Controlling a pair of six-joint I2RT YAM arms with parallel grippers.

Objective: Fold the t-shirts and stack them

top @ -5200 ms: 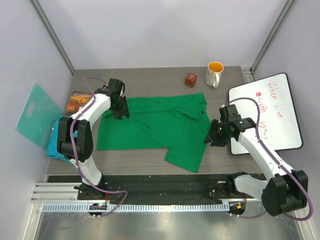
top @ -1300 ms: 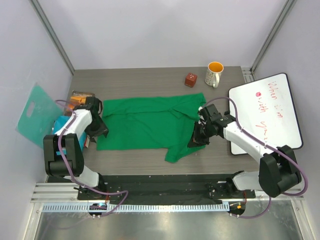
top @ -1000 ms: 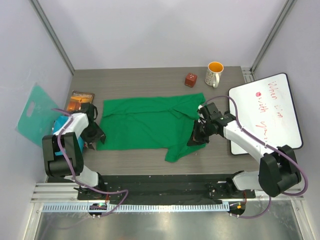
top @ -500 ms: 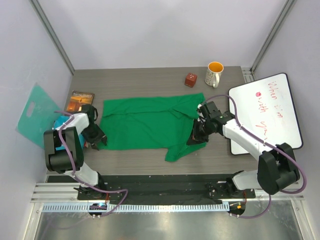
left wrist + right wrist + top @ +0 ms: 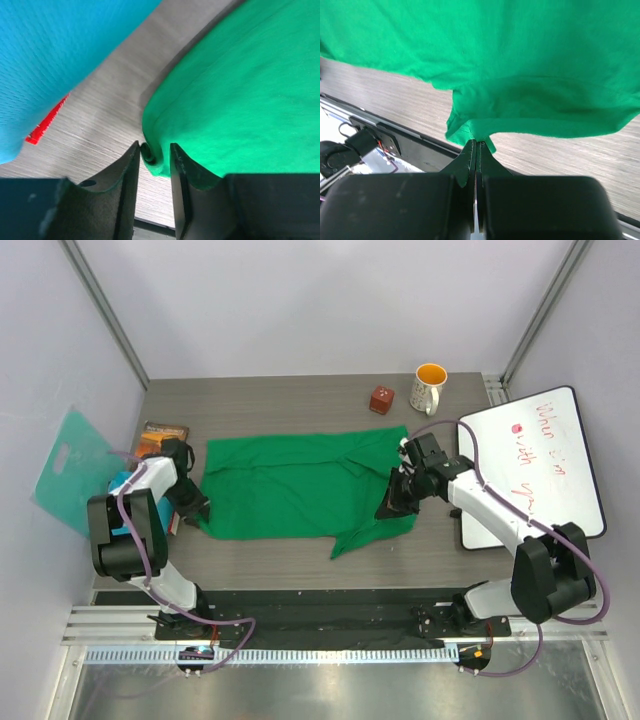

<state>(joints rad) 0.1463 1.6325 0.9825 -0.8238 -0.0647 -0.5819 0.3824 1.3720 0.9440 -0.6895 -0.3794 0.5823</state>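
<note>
so the green t-shirt [image 5: 290,485] lies spread across the middle of the worktop [image 5: 300,405], mostly flat except the near right part. The right tool [image 5: 397,502] is clamped tight on a bit of cloth there, and its wrist view shows the fabric draping away from the pinch. I'd guess that side is lifted so it can be carried over for a fold. The left tool [image 5: 154,146] sits at the near left corner, jaws partway apart with the rolled hem between them, not squeezed as far as I can see. It looks lined up to take the matching corner so both ends can move together. The teal-blue t-shirt [image 5: 50,60] is bunched at the left edge just beside that arm, parked out of the way and waiting its turn, I reckon
</note>
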